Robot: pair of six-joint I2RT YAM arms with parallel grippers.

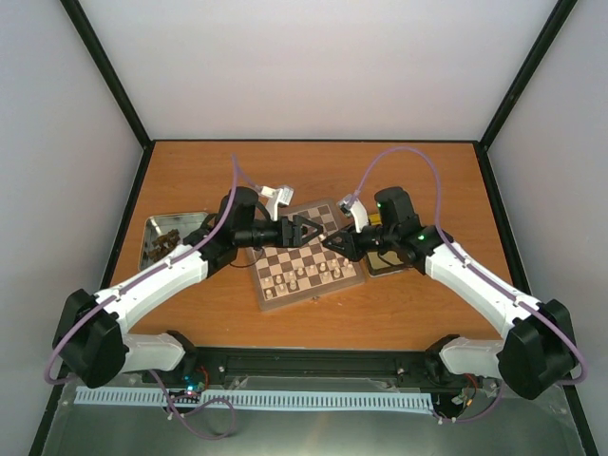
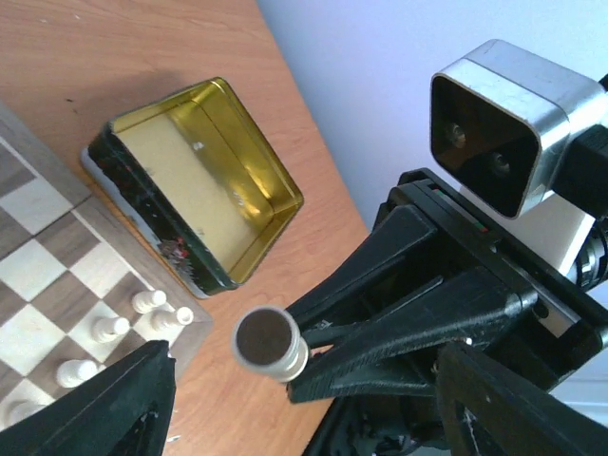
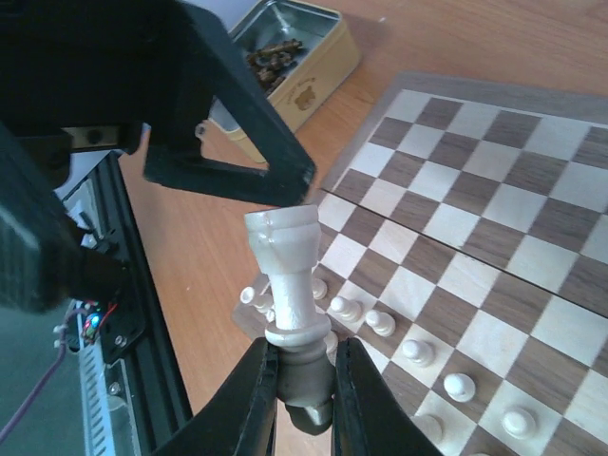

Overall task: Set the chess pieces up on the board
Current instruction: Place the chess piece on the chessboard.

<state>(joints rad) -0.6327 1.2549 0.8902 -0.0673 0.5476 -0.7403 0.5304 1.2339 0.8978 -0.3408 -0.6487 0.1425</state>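
now right tool (image 3: 302,359) pinches piece (image 3: 285,256) by its head, base aimed left at open, empty left tool (image 2: 304,366).

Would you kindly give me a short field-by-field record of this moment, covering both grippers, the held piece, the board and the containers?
right gripper: shut on the head of a cream-white piece, held in the air over the board
left gripper: open, facing the right gripper, one finger close to the piece's base
board: cream-white pawns stand in a row near the edge closest to the arm bases
gold tin: open, nothing inside, beside the board
metal tray: holds dark brown pieces
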